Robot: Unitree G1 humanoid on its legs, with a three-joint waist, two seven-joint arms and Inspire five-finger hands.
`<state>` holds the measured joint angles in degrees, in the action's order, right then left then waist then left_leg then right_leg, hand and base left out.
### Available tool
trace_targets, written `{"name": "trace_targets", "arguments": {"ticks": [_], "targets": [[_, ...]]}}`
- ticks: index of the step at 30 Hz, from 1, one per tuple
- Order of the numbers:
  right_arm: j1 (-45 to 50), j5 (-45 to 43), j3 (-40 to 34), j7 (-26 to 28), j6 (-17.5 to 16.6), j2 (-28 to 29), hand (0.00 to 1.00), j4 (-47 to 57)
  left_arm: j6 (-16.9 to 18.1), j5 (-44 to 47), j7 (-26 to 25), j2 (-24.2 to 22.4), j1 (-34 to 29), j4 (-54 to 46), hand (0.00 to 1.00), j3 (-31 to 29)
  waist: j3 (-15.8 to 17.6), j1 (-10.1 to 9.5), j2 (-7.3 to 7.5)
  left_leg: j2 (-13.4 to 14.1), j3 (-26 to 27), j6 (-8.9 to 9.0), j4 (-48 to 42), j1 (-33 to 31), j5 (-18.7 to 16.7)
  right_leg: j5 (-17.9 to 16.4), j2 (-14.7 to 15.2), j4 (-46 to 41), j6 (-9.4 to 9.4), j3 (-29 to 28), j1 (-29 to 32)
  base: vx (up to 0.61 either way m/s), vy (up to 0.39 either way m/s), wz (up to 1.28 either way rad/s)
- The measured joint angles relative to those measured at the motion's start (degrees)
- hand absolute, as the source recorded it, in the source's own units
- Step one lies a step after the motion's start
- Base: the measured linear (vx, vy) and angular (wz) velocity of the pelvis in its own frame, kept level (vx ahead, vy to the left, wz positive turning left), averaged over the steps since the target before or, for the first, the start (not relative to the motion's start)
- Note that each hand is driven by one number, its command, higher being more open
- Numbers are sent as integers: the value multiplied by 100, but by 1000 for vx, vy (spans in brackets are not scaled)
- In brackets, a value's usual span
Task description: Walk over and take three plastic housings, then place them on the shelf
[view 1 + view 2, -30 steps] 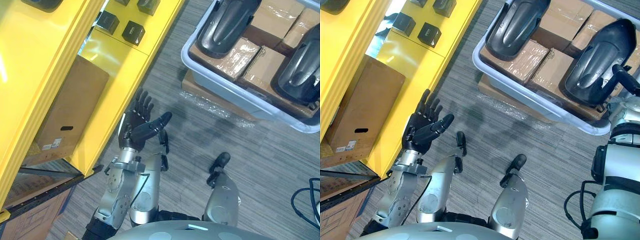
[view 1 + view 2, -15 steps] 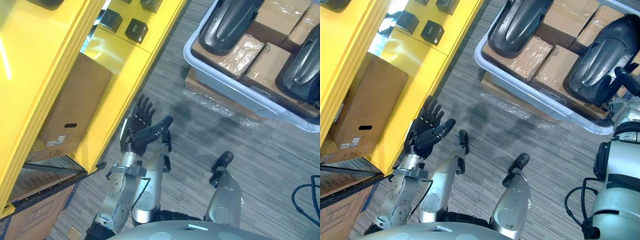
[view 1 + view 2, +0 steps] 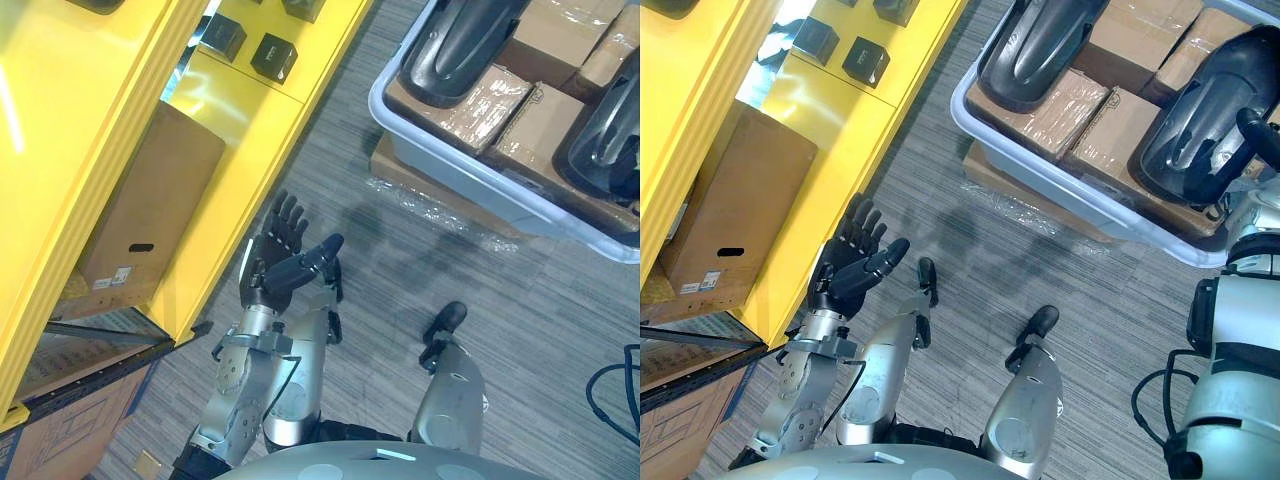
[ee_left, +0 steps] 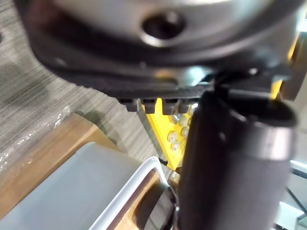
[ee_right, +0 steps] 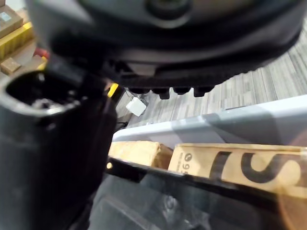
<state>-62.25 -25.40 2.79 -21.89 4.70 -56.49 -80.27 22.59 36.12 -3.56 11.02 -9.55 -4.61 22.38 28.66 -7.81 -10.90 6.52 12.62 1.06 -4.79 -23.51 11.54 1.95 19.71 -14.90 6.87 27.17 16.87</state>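
Left hand (image 3: 275, 260) is held up over the carpet (image 3: 400, 270) beside the yellow shelf (image 3: 70, 130). Its palm is open w/ fingers spread & nothing in it, the same pose as a sec ago, so no change there. Right hand (image 3: 1259, 124) has barely moved: vs. 1 s ago its dark tip sits a bit further up over the end of the right-side plastic housing (image 3: 1200, 115). In its wrist view the fingers look straight & relaxed, w/ the housing's black shell just below, not clasped. The whole scene has also slid slightly in both eye views, i.e. the camera has shifted, not the goods. That housing & the left-side plastic housing (image 3: 1038, 45) lie on taped cardboard boxes (image 3: 1040, 110) inside the grey tote (image 3: 1040, 160), across a strip of carpet from the shelf. The shelf holds small black boxes (image 3: 272, 56) on one level & a big carton (image 3: 150, 210) lower down; a dark item at its top edge is a plastic housing, mostly cropped. For the task, imo: the approach is approx. done & pick no. 2 is being lined up w/ the right hand. One housing is already on the shelf, so two are left to place.
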Motion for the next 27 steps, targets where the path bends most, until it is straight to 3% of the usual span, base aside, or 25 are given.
{"name": "trace_targets", "arguments": {"ticks": [6, 7, 14, 20, 27], "targets": [[-179, -310, 12, -125, 324, -12, 100, -116, 0, 4, -4, 2, 1, 63, 100, 13, -6, -17, -63, 3, -57, -2, -2, -42, 16, 0, -8, 1, 0, 55, 6, 3, -27, 3], [-187, -320, 12, -126, 402, -41, 0, -130, 0, 22, -5, 6, 0, 84, 100, 44, -7, -37, -65, 2, -66, -2, -4, -55, 16, -1, -8, 4, -1, 66, 10, 10, -39, 4], [-380, -426, 80, -171, 850, -312, 0, -477, 2, 175, -19, 22, -4, 314, 100, 173, -13, -169, -74, -7, -124, -3, -45, -140, 17, -6, -8, 0, -8, 107, 50, 5, -25, 2], [-379, -425, 155, -201, 898, -560, 0, -671, 23, 199, -2, 23, -5, 318, 100, 185, -23, -161, -89, -10, -147, 14, -105, -215, 2, -25, -16, -17, -16, 140, 90, -5, -22, -1], [-374, -426, 170, 151, 1070, -551, 0, -777, 53, 213, 36, 24, -9, 319, 100, 243, -84, -246, -178, 7, -196, 23, -106, -249, -5, -86, -37, -21, -62, 192, 89, -2, -39, 3]]}}
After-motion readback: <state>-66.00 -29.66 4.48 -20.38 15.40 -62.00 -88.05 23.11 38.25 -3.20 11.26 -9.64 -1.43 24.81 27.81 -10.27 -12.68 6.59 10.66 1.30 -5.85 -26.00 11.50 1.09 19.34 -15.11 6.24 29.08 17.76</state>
